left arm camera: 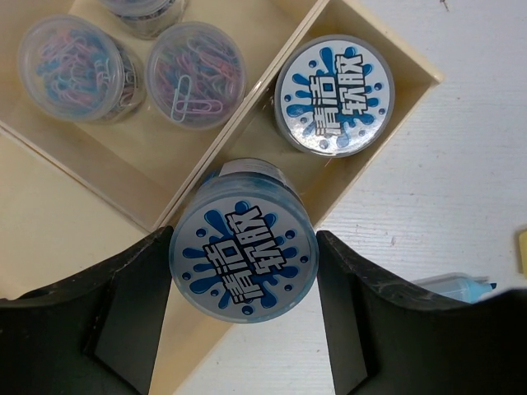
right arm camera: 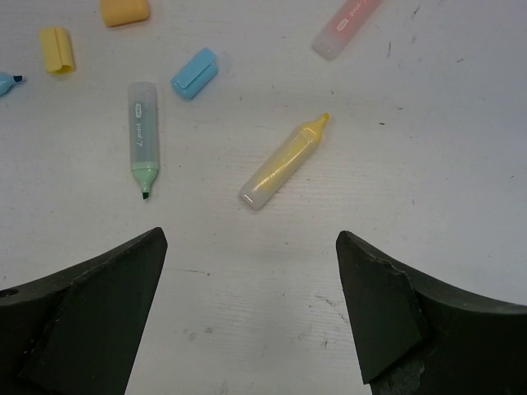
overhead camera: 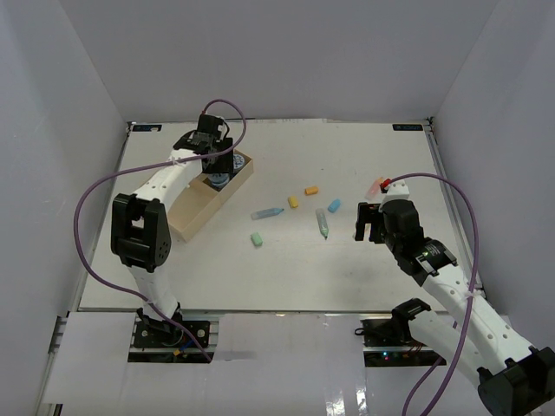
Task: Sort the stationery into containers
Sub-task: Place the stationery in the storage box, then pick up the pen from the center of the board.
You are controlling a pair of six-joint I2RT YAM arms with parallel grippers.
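My left tool point(left arm camera: 244, 263) grips a round tub point(left arm camera: 243, 247), blue-splashed white lid (facing up), above the tray point(left arm camera: 412, 70) wall; its twin point(left arm camera: 335, 95) sits just ahead, inside. My right tool point(right arm camera: 251, 247) gapes wide, yellow stick point(right arm camera: 280, 164) ahead on the worktop point(right arm camera: 428, 148).

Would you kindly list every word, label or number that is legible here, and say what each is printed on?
"清洁软胶": lid of the blue-and-white tub held in the left gripper.
"清洁软胶": lid of the second tub, in the tray's corner compartment.
green marker: print on the barrel, too small to read.
pink marker: print blurred, unreadable.
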